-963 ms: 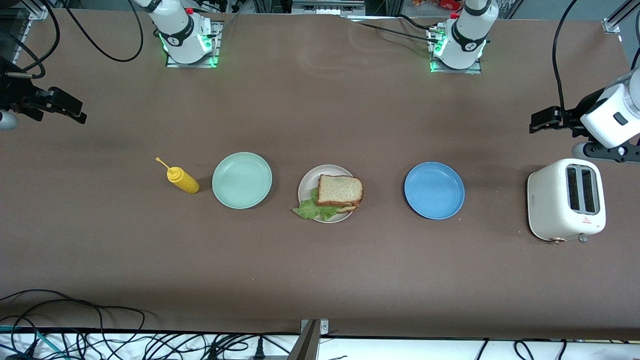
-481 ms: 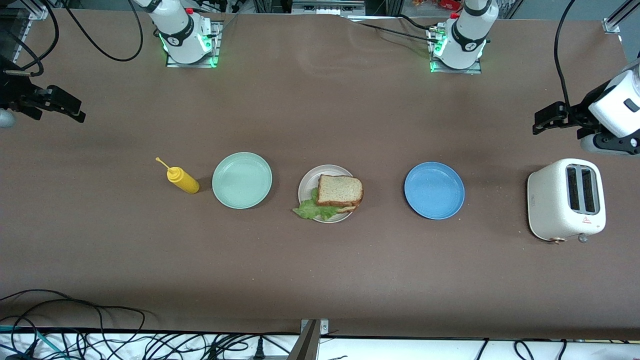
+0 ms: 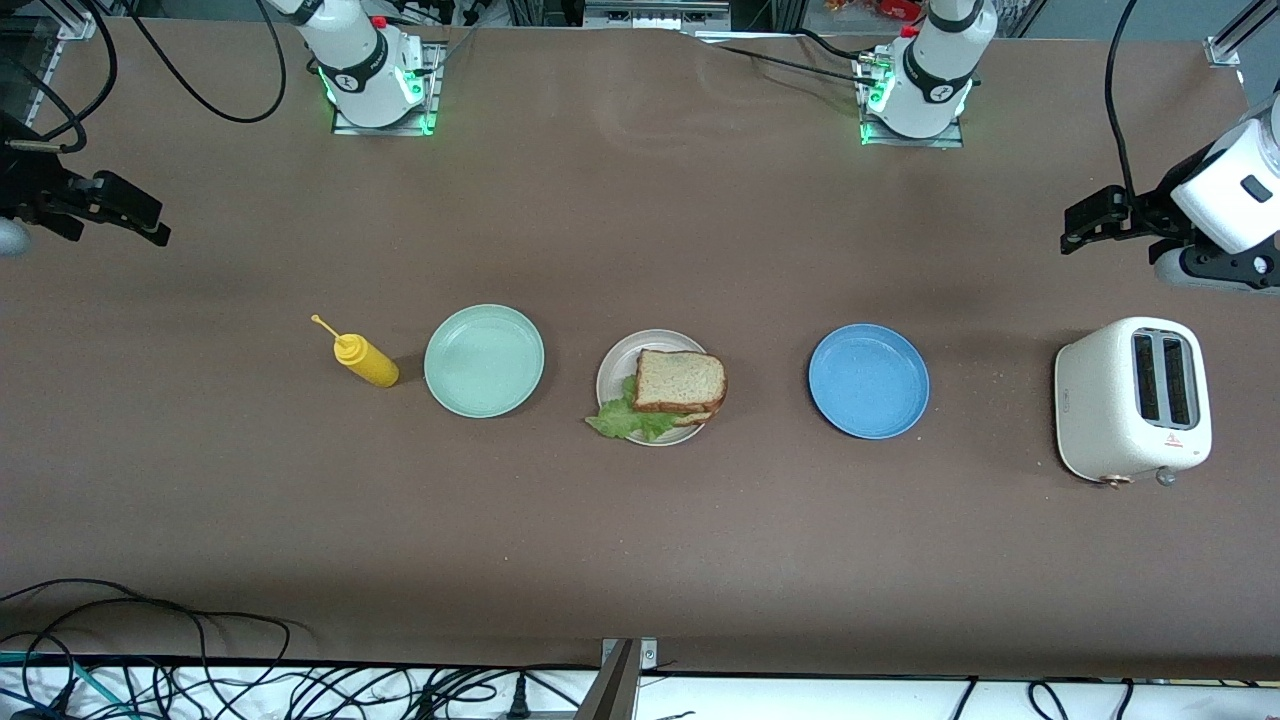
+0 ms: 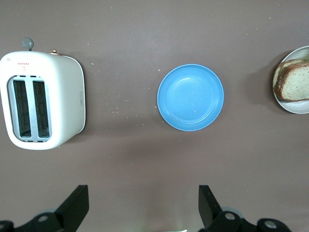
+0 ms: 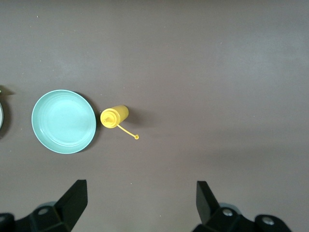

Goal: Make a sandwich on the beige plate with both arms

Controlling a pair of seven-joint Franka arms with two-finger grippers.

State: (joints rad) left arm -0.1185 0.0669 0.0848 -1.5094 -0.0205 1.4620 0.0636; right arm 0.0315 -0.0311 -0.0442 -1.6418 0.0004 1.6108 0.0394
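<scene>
The sandwich (image 3: 680,382) lies on the beige plate (image 3: 610,366) in the middle of the table: two brown bread slices with green lettuce (image 3: 628,421) sticking out over the rim toward the front camera. Its edge also shows in the left wrist view (image 4: 293,79). My left gripper (image 3: 1085,220) is open and empty, high over bare table at the left arm's end; its fingers stand wide apart in the left wrist view (image 4: 143,193). My right gripper (image 3: 140,215) is open and empty over bare table at the right arm's end, and shows the same in its wrist view (image 5: 141,191).
A blue plate (image 3: 868,380) and a white toaster (image 3: 1132,398) stand toward the left arm's end. A mint green plate (image 3: 484,360) and a yellow mustard bottle (image 3: 365,360) standing upright are toward the right arm's end. Cables hang along the table's near edge.
My left arm has drawn up and away from the toaster, toward the robots' side of the table. The right arm has hardly moved. The sandwich stays put.
</scene>
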